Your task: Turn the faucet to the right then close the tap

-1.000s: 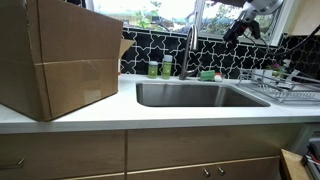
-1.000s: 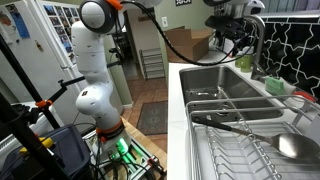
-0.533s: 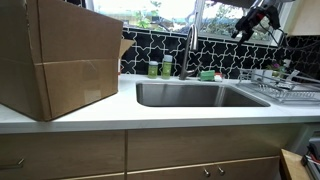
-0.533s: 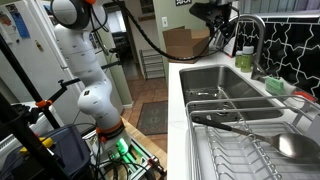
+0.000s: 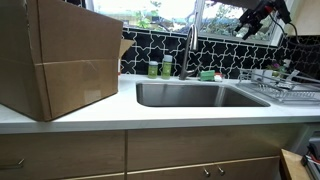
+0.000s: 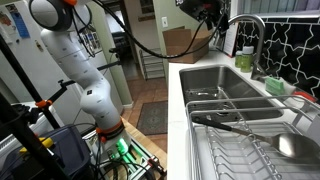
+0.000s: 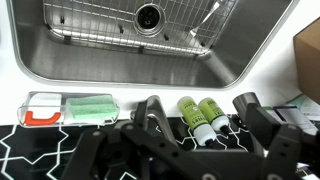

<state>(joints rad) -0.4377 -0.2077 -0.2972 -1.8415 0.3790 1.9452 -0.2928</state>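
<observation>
The faucet (image 5: 188, 52) is a slim silvery gooseneck at the back of the sink (image 5: 196, 95); its arch also shows in an exterior view (image 6: 248, 24). My gripper (image 5: 258, 17) hangs high in the air, up and off to the side of the faucet and not touching it. It shows at the top edge in an exterior view (image 6: 204, 7). In the wrist view its two dark fingers (image 7: 198, 106) stand wide apart with nothing between them, above the counter's back edge. I can pick out the faucet in the wrist view.
Two small green bottles (image 5: 160, 68) (image 7: 200, 118) stand by the faucet, and a green sponge in a tray (image 7: 78, 108) lies beside them. A large cardboard box (image 5: 55, 55) fills one end of the counter. A wire dish rack (image 5: 285, 90) (image 6: 250, 140) sits at the other end.
My gripper has moved up and away from the faucet's arch toward the top of both exterior views. The faucet has not visibly moved.
</observation>
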